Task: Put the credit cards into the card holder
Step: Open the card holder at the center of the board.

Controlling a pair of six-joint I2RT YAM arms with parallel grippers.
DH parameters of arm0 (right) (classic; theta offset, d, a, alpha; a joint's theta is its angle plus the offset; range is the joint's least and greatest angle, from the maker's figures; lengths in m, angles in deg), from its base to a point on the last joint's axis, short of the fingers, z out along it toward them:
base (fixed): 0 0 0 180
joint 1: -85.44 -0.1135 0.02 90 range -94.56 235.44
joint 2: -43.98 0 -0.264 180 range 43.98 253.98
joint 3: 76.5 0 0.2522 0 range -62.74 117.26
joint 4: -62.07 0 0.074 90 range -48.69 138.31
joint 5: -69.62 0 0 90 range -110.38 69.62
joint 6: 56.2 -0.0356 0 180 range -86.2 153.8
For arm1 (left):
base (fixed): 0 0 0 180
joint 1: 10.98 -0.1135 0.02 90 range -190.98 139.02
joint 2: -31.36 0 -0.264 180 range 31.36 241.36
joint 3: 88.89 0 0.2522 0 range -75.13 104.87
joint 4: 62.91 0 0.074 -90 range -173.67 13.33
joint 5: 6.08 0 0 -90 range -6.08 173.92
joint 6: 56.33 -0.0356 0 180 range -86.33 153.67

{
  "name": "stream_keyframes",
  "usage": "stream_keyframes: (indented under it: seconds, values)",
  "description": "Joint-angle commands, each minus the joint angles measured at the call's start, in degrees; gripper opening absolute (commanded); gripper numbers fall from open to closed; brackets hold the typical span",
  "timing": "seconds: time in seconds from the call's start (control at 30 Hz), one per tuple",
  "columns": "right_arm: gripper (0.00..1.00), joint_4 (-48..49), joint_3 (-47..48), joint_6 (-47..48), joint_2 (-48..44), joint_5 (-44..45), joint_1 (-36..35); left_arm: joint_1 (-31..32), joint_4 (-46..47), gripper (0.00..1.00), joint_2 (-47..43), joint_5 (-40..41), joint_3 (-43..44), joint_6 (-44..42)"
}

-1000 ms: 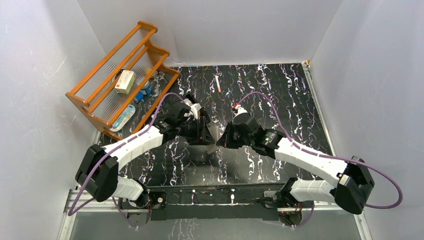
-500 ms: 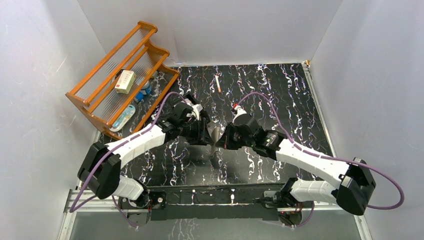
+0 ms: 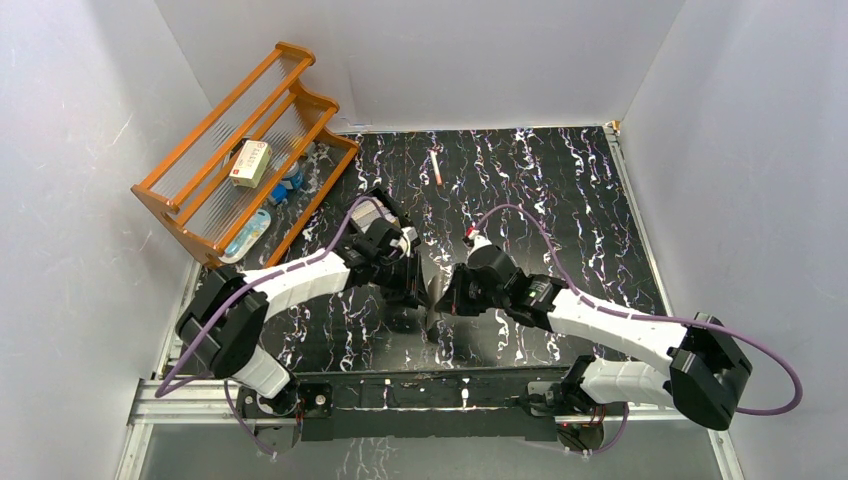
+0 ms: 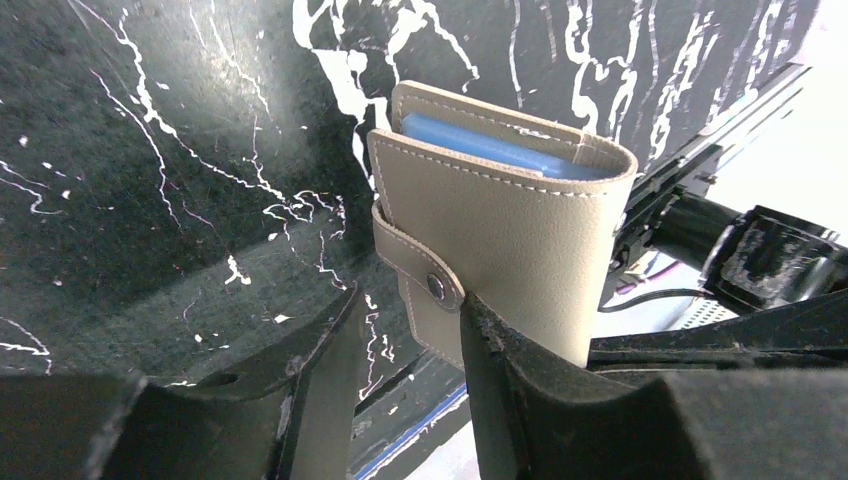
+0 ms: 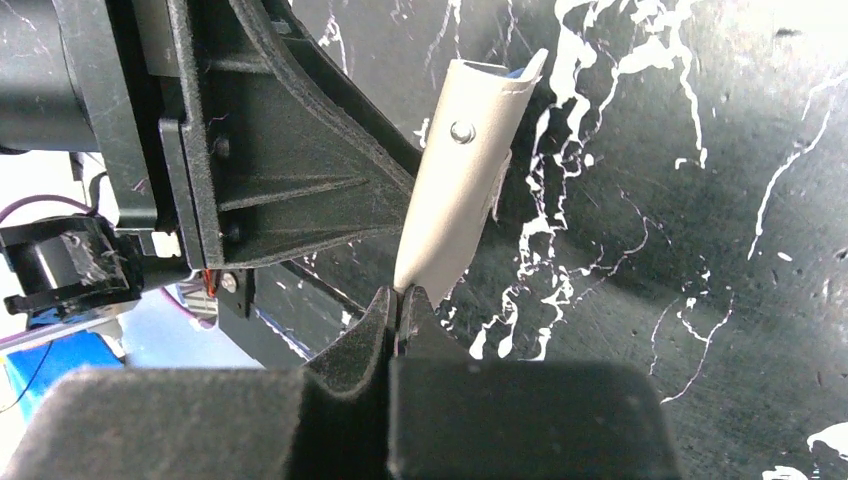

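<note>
The card holder is a grey-brown folded wallet with a snap strap and a shiny blue inside. It hangs upright above the table's middle, between my two grippers. My right gripper is shut on its lower edge and shows in the top view. My left gripper is open. Its right finger rests against the holder's outer face, and the strap shows in the gap. It shows in the top view. No loose credit cards are in view.
An orange wooden rack stands at the back left, holding a cream box with red print and bluish items. A thin orange-white stick lies on the black marbled table near the back wall.
Both grippers have drawn a little toward the near edge, staying together. The left wrist has turned, and the card holder now shows standing between them.
</note>
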Motion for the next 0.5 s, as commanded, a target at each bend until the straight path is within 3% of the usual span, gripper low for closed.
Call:
stream_keyframes:
  seconds: [0.0,0.47]
  values:
    - [0.00,6.62,-1.91,-1.74,-2.65,-2.14,-1.11,1.81,0.65,0.39,3.63,0.85,-0.27,1.42]
    - [0.00,4.70,-6.51,-0.37,-4.02,-3.24,-1.14,5.82,-0.44,0.28,10.45,5.81,2.32,2.45]
